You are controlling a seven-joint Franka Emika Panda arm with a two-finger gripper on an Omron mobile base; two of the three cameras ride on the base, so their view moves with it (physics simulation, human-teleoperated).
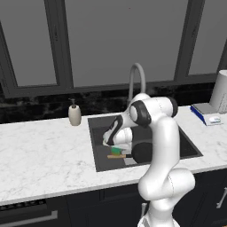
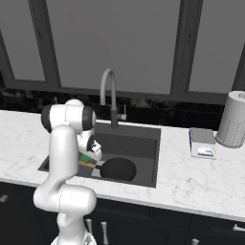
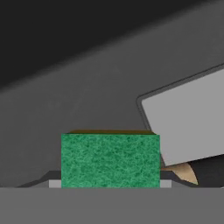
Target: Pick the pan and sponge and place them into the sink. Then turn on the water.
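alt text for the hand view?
A green sponge fills the lower centre, held between the gripper's finger tips over the dark grey sink. The basin's pale square patch sits to the right, with the pan's wooden handle tip below it.

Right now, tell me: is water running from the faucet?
No. The faucet arches over the sink with no stream falling from its spout.
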